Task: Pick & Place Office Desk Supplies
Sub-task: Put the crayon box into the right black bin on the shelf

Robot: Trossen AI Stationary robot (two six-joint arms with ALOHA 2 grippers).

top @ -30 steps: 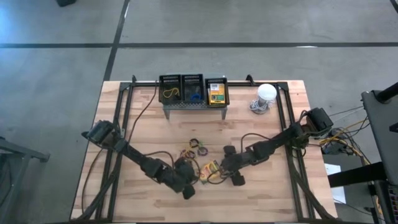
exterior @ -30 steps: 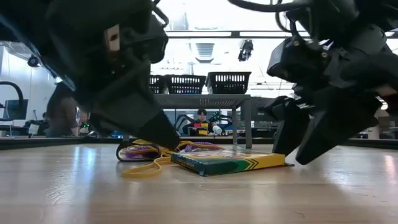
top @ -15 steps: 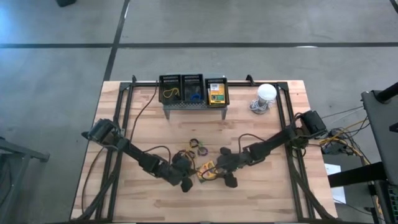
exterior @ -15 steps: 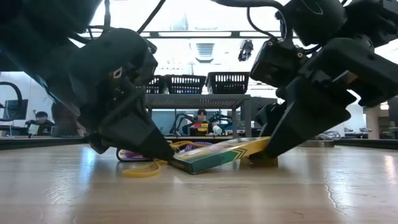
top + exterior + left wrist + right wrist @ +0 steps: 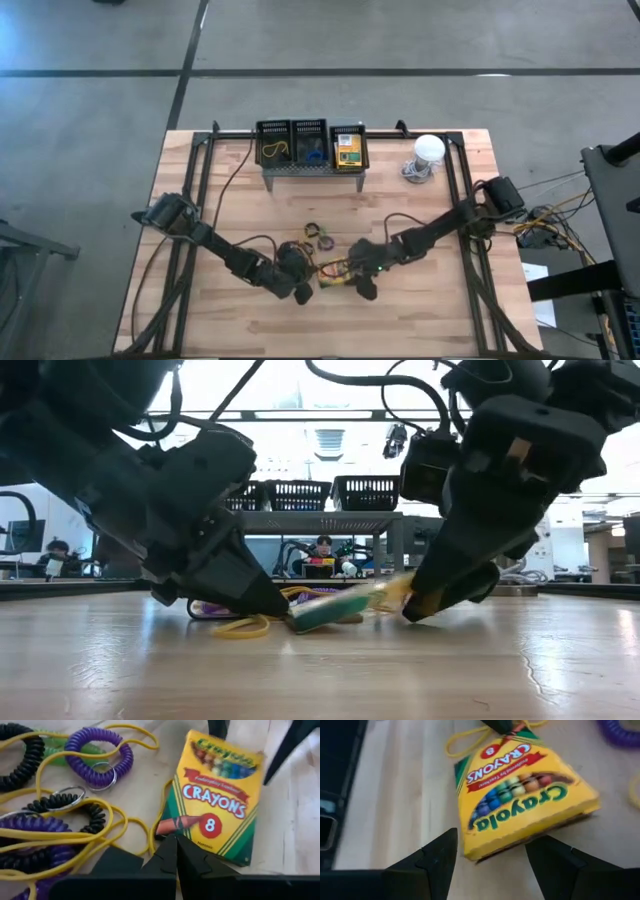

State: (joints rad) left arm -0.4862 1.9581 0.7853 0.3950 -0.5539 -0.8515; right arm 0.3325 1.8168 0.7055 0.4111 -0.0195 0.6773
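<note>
A yellow-and-green crayon box [image 5: 337, 276] lies near the table's front middle, tilted, with its right end raised [image 5: 385, 593]. My left gripper [image 5: 174, 840] is shut, its tips at the box's left end. My right gripper [image 5: 490, 857] is open at the box's right end, one finger on each side of that end's middle. Purple, black and green coiled loops [image 5: 97, 757] and yellow bands [image 5: 75, 835] lie on the table just left of and behind the box, and also show in the high view [image 5: 315, 238]. My left gripper's shut fingertips meet the box's left end [image 5: 167, 827], slanting down from the table's left; that end stays on the table [image 5: 305, 623]. My right gripper comes slanting down from the table's right. The box's right end [image 5: 520, 842] lies up against its open fingers [image 5: 425, 603], clear of the table. It is not pinched.
A grey stand [image 5: 310, 172] with three black baskets stands at the back middle; one basket holds another crayon box [image 5: 348, 148]. A white dome with a cable [image 5: 428, 152] sits at the back right. Bare wood lies in front of the box.
My right gripper has gone toward the table's left, against the crayon box. The box lay flat; its right end has risen and it now stands tilted, its left end still on the table at my left gripper's tips. My left gripper has come a little closer to the box.
</note>
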